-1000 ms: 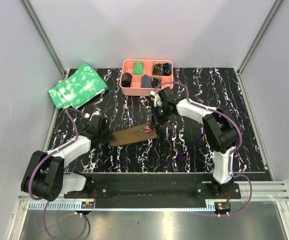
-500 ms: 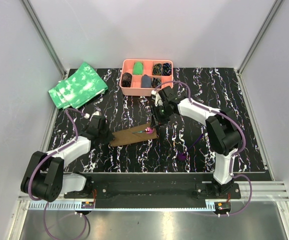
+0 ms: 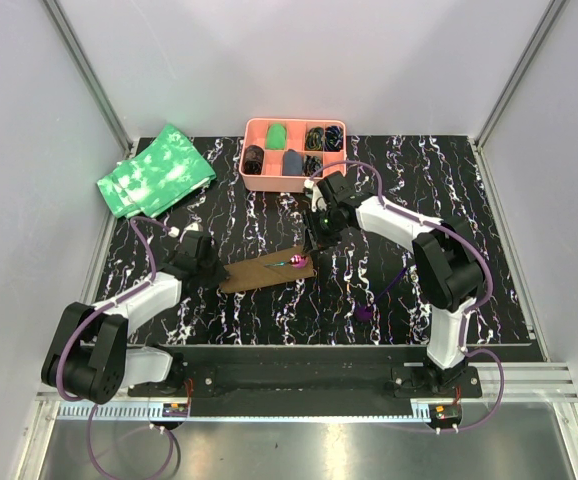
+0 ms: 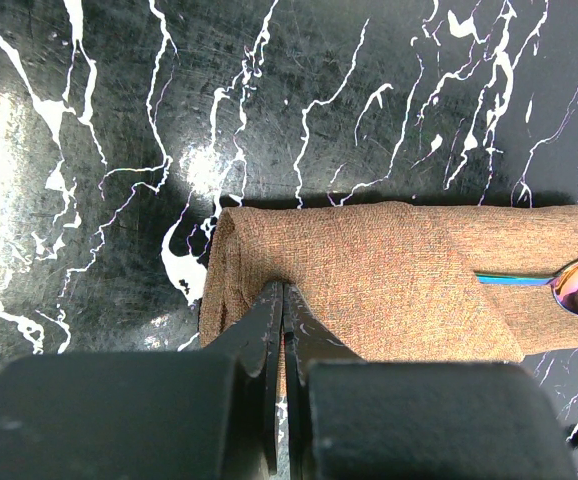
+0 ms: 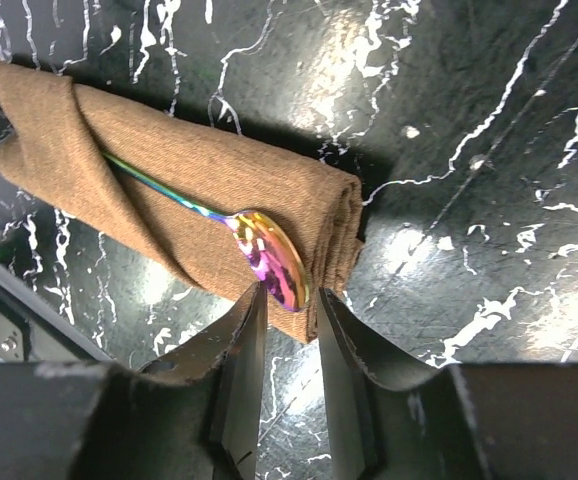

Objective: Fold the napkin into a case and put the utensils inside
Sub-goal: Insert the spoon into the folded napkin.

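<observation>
- The folded napkin [image 3: 267, 271] lies flat on the black marbled table [image 3: 469, 220] as a narrow brown strip. It sits between the two arms, with its right end angled a little away from their bases.
- A spoon [image 5: 267, 258] with a shiny rainbow bowl rests on the strip. We see its thin stem tucked under a slanting fold of the cloth, while the bowl lies bare on top near the right end.
- The left gripper [image 4: 282, 292] is at the strip's left end. Its jaws are pressed together with only a hairline between them, and the tips sit on the near edge of the cloth, which puckers slightly there. We cannot tell whether any cloth is nipped between them.
- The right gripper [image 5: 287, 320] is low at the strip's right end. Its jaws stand a little apart, leaving a narrow gap, and the tip of the spoon's bowl lies right at the mouth of that gap.
- Its fingers [image 5: 241, 345] hold nothing. One of them is just beside the bowl, and we cannot tell whether it touches.
- The pink tray [image 3: 294, 185] stands at the far side of the table, beyond the right gripper and apart from the strip.
- A green cloth [image 3: 156, 170] lies at the far left corner, well apart from everything else.
</observation>
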Available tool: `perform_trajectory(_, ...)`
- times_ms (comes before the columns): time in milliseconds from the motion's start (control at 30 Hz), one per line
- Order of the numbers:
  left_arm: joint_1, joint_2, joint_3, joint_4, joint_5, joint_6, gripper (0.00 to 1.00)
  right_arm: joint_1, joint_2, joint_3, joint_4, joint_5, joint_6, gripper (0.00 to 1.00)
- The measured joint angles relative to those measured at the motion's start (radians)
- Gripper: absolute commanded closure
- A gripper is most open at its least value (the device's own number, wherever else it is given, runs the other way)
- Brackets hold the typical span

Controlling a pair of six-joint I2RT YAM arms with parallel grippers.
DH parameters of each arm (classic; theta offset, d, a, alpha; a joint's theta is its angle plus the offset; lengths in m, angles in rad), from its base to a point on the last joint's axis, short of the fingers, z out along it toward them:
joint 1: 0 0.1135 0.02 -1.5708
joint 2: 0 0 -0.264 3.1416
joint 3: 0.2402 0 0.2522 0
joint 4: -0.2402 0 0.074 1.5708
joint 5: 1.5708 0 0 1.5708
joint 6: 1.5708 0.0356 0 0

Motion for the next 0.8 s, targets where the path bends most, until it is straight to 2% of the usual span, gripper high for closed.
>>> perform_trajectory(300, -0.001, 0.000, 0.000, 0.000, 0.002, 0.000, 1.00, 0.000, 0.045, 0.000, -0.003, 0.009, -0.003, 0.75)
perform_trajectory(433, -0.002, -0.008, -0.005, 0.002, 0.005, 0.000, 1.00, 0.000, 0.066, 0.000, -0.007, 0.006, -0.005, 0.85)
perform_trajectory(800, -0.002, -0.010, -0.006, 0.002, 0.008, 0.000, 1.00, 0.000, 0.064, 0.014, -0.034, 0.010, -0.005, 0.82)
